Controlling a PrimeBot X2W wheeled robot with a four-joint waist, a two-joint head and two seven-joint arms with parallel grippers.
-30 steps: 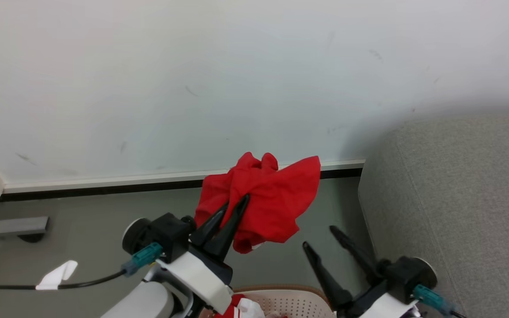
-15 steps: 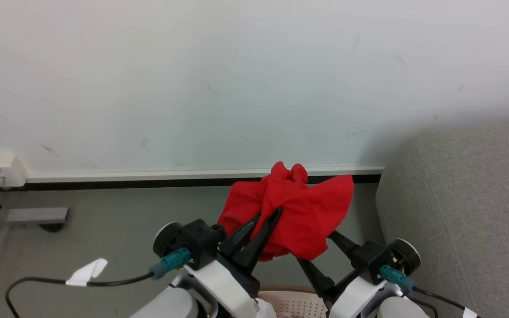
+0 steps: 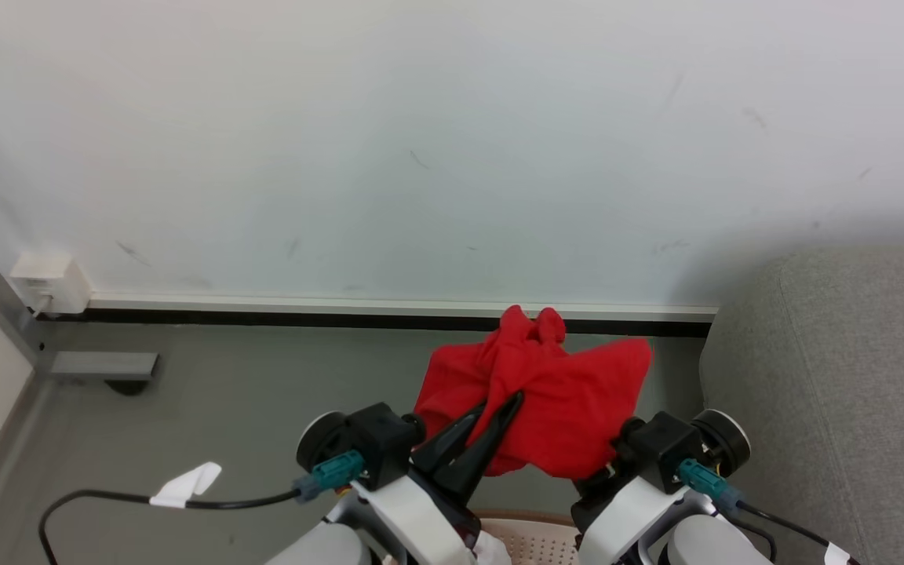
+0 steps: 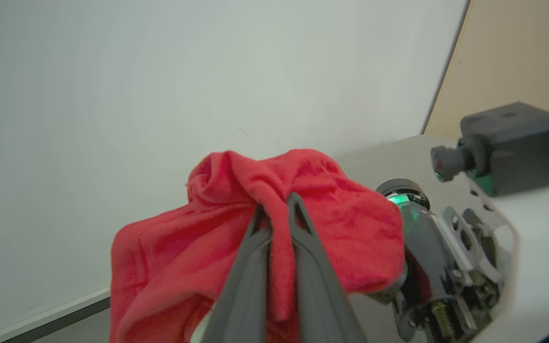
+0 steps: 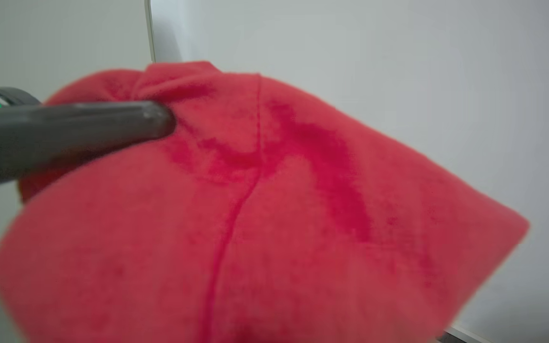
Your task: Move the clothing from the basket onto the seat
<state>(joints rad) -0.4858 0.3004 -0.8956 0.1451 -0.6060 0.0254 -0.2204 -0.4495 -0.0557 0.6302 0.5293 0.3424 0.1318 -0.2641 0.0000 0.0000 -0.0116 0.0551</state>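
Head view: left gripper (image 3: 499,408) pinched shut on plain red garment (image 3: 577,392), which hangs in air above basket (image 3: 534,532). Seat (image 3: 836,377) lies to right, garment not yet over it. Cloth hides fingers of right gripper (image 3: 656,455).

Left wrist view: fold clamped between closed fingers, remainder drooping.

Right wrist view: cloth drapes across own fingers; opening cannot be told.

Judgement: handover from left gripper to right in hand. Next move calls for right gripper to close on cloth, then left to release.
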